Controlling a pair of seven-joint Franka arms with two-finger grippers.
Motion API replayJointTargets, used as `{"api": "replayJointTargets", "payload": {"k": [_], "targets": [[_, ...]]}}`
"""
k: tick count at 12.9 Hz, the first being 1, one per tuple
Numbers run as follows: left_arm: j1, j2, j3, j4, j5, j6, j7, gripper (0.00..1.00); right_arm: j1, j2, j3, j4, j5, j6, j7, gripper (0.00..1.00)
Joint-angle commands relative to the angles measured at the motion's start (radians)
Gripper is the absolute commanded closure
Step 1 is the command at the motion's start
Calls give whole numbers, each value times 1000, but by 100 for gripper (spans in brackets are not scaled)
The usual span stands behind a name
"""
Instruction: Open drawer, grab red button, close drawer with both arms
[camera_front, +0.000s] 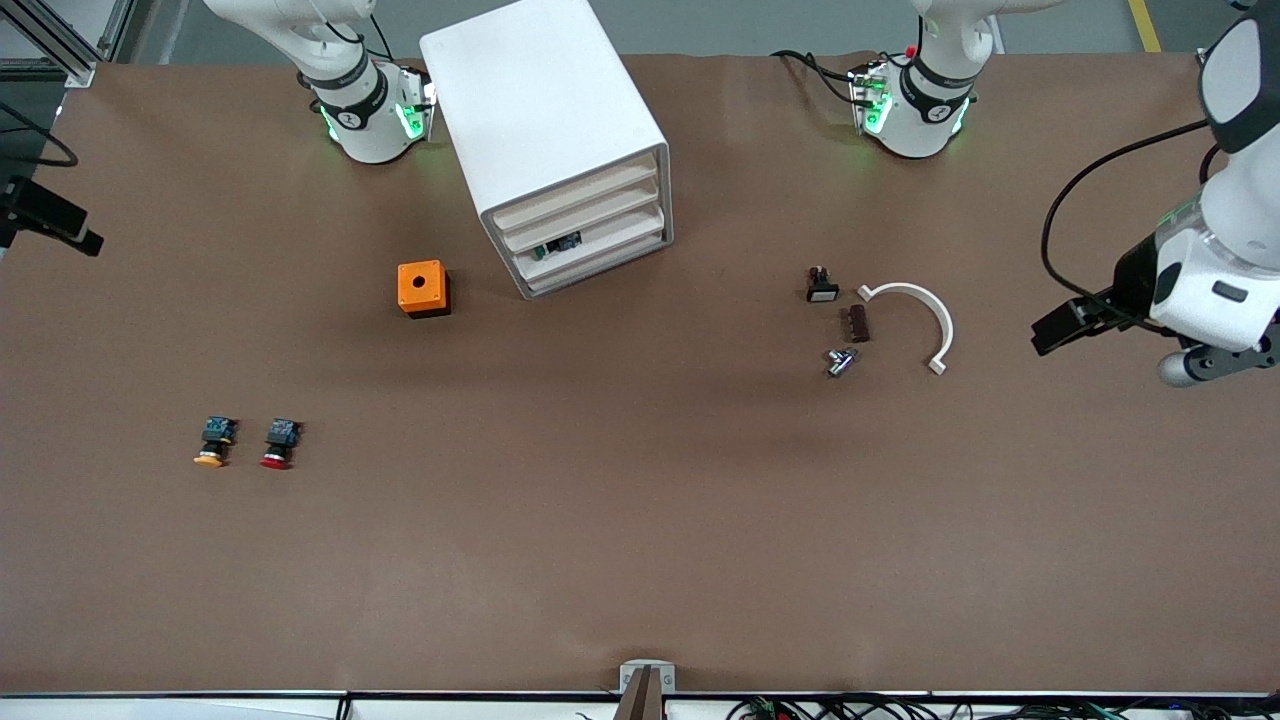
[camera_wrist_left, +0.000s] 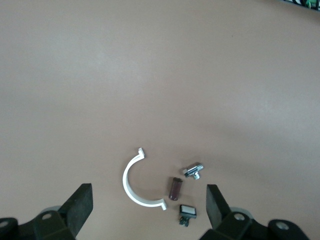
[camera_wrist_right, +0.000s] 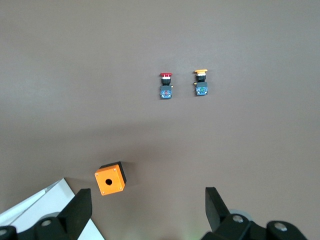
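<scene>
while both arms hang over the brown surface (camera_front: 640, 520), the white cabinet (camera_front: 545, 110) stands near the arms' bases with its three drawers pushed in, the middle drawer (camera_front: 590, 216) flush with those above and below it. the red button (camera_front: 279, 444) lies on its side toward the right arm's end, nearer the front camera than the orange box (camera_front: 423, 288), just beside a yellow-capped button (camera_front: 213, 442). the right gripper (camera_wrist_right: 145, 212) hangs above the orange box and a corner of the cabinet, its fingers (camera_wrist_right: 77, 212) spread wide and holding nothing. the left gripper (camera_wrist_left: 147, 210) hangs above a white curved clip (camera_front: 915, 320), a small brown block (camera_front: 856, 324), a metal bolt (camera_front: 840, 361) and a little black switch (camera_front: 821, 286), its fingers (camera_wrist_left: 80, 207) wide apart and empty.
</scene>
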Motion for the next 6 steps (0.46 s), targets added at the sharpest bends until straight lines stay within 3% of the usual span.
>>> {"api": "replayJointTargets", "payload": {"k": [1, 6], "targets": [[11, -79, -6, -29, 14, -56, 69, 0, -12, -30, 6, -65, 8, 16, -37, 0], [-27, -246, 77, -163, 4, -100, 232, 0, -7, -39, 10, -95, 6, 17, -37, 0]]}}
